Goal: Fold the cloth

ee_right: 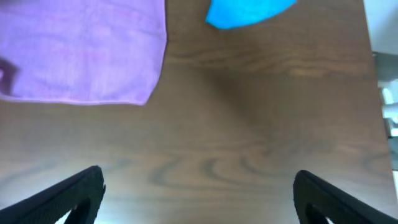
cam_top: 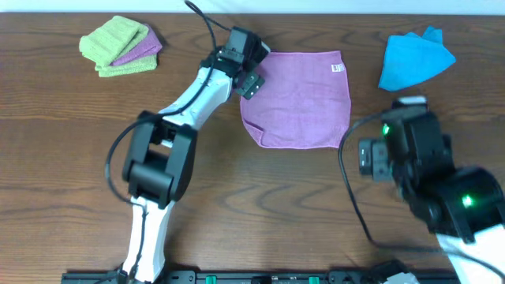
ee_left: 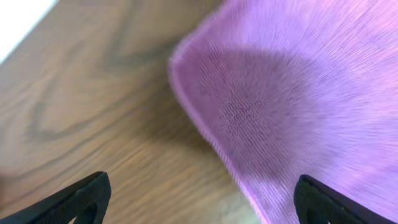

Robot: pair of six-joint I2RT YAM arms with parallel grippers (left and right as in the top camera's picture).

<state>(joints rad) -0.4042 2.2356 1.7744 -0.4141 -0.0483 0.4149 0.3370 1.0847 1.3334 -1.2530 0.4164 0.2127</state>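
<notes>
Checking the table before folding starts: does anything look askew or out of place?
Nothing is damaged or spilled. The cloth's lower-left corner is folded up, and its left edge slants inward toward the bottom, so it isn't square. The blue cloth at the right is bunched up, and the folded stack at the left is fanned unevenly.

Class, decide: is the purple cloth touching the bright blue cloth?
Apart. The overhead view shows bare table between the purple cloth and the blue cloth.

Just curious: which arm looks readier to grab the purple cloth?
Left: the left end effector hangs open over a corner of the cloth; the right end effector is off it, over the table.
</notes>
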